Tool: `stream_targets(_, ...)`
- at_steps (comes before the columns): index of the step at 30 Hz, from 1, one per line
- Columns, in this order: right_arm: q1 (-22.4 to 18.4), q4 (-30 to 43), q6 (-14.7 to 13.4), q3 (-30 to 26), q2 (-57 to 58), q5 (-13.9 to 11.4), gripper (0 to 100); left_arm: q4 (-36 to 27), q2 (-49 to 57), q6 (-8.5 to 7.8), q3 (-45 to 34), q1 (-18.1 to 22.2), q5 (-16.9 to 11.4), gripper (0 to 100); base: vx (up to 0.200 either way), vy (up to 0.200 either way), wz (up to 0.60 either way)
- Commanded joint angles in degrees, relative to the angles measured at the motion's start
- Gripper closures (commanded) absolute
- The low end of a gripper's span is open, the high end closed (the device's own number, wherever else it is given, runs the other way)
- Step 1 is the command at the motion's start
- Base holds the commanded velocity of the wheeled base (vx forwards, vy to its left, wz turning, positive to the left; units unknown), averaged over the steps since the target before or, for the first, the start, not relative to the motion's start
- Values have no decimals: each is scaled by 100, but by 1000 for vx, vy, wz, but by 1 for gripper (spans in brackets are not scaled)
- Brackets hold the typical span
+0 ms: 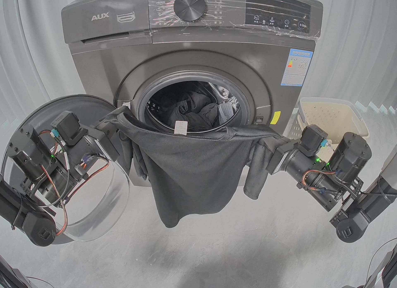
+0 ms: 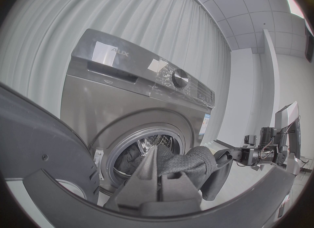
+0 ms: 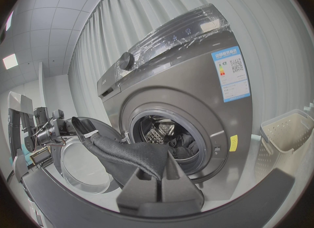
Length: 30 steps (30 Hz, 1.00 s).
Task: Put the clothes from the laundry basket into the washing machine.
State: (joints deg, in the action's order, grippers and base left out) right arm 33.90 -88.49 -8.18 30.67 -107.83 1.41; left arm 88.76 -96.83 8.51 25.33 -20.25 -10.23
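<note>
Against a pale pleated curtain [image 1: 25, 32], a dark grey mesh-knit garment [image 1: 186, 164] is held spread before the open mouth of the grey front-loading washing machine [image 1: 103, 65]. Its upper corners are pinched by the closed left gripper [image 1: 111, 129] and right gripper [image 1: 275, 146]. It is judged light and limp, and best gripped at the corners.

A pale pleated curtain [image 1: 33, 32] hangs well beyond the left pincer [image 2: 157, 160] and the right pincer [image 3: 162, 169]; a smooth grey floor [image 1: 231, 239] lies below both; high above them spreads a ceiling [image 2: 255, 6] of square tiles with a lit panel [image 2: 292, 4]; a white wall [image 2: 242, 91] and a pillar [image 2: 270, 74] stand far past the left pincer.
</note>
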Motion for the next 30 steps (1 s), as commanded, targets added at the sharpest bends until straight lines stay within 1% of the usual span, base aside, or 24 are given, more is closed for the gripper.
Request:
stream_targets(1, -15, -1, 9, 79, 165, 17, 100, 1, 85, 10, 51, 12, 3, 100, 0, 0, 0)
stream_targets(5, -6, -1, 27, 106, 271, 34, 100, 1, 94, 19, 121, 21, 30, 100, 0, 0, 0)
stream_targets(7, -6, -1, 36, 167, 385, 34, 100, 1, 94, 19, 218, 21, 144, 100, 0, 0, 0)
stream_targets(11, -6, 7, 53, 185, 578, 43, 100, 10, 103, 28, 297, 12, 197, 100, 0, 0, 0)
stream_targets(13, -6, 7, 53, 255, 614, 61, 100, 1, 138, 72, 358, 12, 205, 100, 0, 0, 0)
stream_targets(15, -15, 7, 53, 325, 622, 70, 100, 1, 164, 151, 376, 12, 205, 100, 0, 0, 0)
stream_targets(17, -42, 7, 45, 361, 622, 70, 100, 1, 164, 177, 385, 21, 258, 100, 0, 0, 0)
stream_targets(19, -50, 7, 45, 361, 614, 70, 100, 1, 164, 177, 394, 21, 320, 100, 0, 0, 0)
stream_targets(30, -50, 7, 45, 361, 622, 70, 100, 1, 164, 177, 394, 56, 320, 100, 0, 0, 0)
